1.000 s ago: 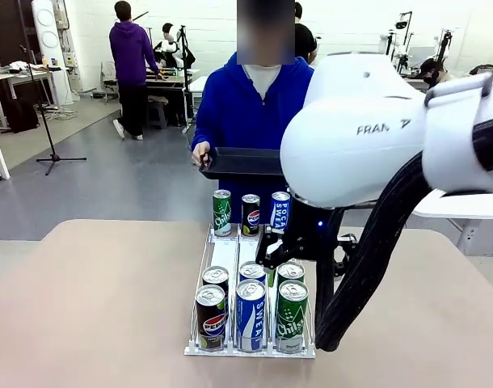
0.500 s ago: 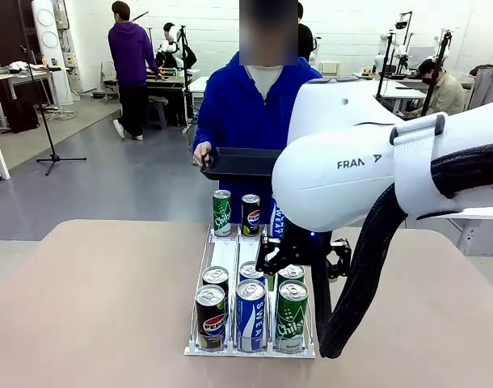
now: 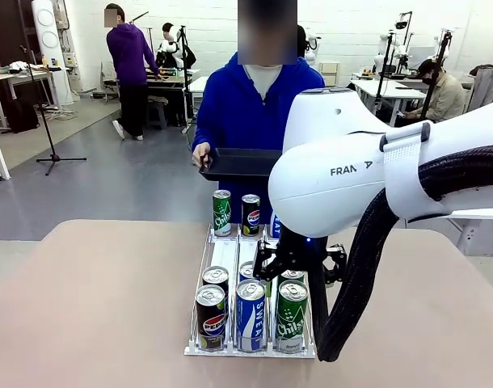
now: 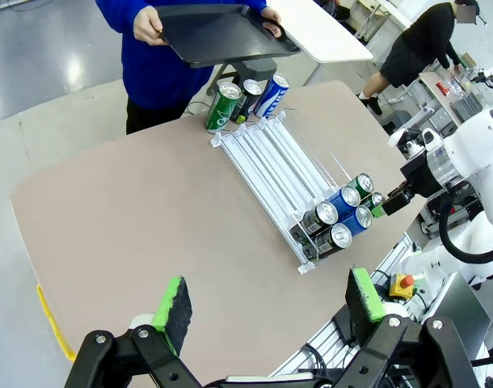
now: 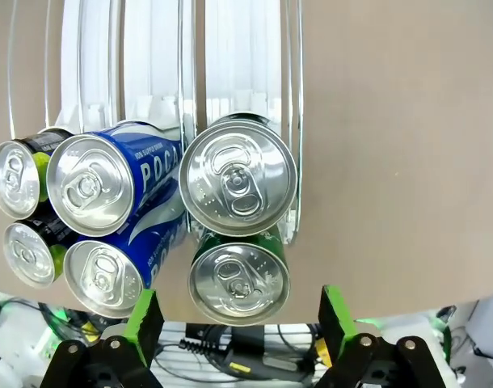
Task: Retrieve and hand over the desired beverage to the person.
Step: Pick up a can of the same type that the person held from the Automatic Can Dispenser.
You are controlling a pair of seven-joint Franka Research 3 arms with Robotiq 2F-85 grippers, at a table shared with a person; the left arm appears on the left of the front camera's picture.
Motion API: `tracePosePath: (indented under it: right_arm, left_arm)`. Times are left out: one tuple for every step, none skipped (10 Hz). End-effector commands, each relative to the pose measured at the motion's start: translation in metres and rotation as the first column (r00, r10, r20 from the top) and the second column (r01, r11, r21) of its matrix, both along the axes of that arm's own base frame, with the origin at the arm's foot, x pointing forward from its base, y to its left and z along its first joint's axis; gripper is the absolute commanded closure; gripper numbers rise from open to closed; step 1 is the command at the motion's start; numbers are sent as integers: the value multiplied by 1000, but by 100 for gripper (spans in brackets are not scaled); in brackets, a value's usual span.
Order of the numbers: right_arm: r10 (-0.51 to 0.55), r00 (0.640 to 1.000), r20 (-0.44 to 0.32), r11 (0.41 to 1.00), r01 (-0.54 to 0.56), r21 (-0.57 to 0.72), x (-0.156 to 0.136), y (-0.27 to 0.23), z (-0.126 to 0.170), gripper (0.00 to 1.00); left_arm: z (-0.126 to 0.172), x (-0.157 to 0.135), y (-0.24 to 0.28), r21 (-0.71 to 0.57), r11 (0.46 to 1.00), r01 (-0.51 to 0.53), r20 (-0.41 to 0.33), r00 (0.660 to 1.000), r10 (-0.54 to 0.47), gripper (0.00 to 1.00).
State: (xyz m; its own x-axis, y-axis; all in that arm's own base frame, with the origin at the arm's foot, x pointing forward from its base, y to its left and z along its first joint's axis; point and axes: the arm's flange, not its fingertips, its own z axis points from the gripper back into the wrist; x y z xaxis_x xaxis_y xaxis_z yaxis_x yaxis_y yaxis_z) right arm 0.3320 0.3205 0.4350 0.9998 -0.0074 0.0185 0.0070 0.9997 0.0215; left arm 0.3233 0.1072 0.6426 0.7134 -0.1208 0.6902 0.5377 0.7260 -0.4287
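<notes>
While right gripper (image 5: 240, 311) gapes empty over green cans (image 5: 237, 179), left gripper (image 4: 268, 299), equally wide and empty, faces the person (image 4: 153, 77)'s tray (image 4: 222, 36).

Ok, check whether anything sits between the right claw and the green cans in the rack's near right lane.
Nothing visible does. The open right claw hangs straight above the nearest green can, whose top is bare. The blue can alongside sits close and may crowd the claw.
</notes>
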Motion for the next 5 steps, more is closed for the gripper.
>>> tracePosePath:
  right_arm:
    - [3, 1000, 18, 1000, -3, -19, 4, 2, -3, 0]
    - [1, 1000, 17, 1000, 0, -24, 5, 1, -5, 0]
    - [0, 1000, 10, 1000, 0, -27, 7, 1, -8, 0]
    - [0, 1000, 4, 1000, 0, -28, 9, 0, -11, 0]
    - [2, 1000, -1, 1000, -3, -31, 10, 1, -13, 0]
  left_arm:
    - [1, 1, 2, -6, 1000, 16, 20, 1000, -16, 0]
    - [1, 1, 2, -6, 1000, 16, 20, 1000, -16, 0]
    - [1, 1, 2, -6, 1000, 16, 20, 1000, -16, 0]
    - [1, 1, 2, -6, 1000, 16, 20, 1000, -16, 0]
    - [1, 1, 2, -6, 1000, 16, 20, 1000, -16, 0]
